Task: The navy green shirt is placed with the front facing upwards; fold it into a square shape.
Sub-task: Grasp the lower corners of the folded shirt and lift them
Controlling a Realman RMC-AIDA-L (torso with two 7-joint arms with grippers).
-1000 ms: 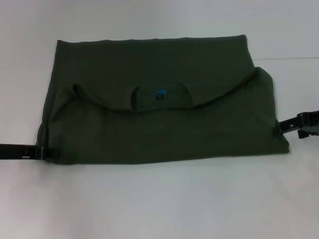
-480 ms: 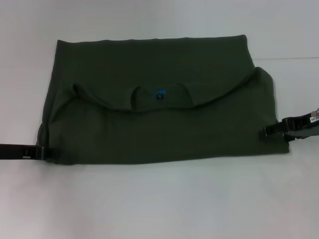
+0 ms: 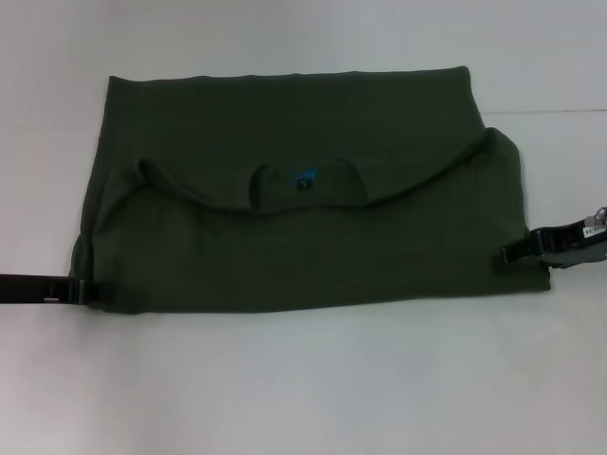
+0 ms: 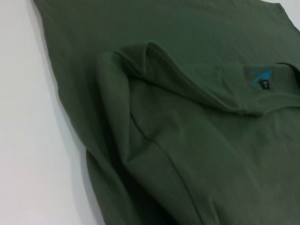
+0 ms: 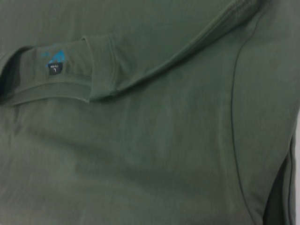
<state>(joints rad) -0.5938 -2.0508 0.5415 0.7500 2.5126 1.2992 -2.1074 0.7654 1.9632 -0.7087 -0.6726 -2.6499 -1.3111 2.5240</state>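
The navy green shirt (image 3: pixel 303 190) lies between both grippers, already doubled into a wide rectangle, collar label showing. The left gripper (image 3: pixel 81 289) and right gripper (image 3: pixel 512 254) meet its near corners; whether either has pinched cloth cannot be told. Folding it square remains, by appearances.

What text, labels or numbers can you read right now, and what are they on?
Small dark size tag inside the collar of the navy green shirt: white characters, too small to read.
Blue neck label: a blue mark, no legible letters.
White sticker on the right gripper: too blurred to read.
No chest print shows.
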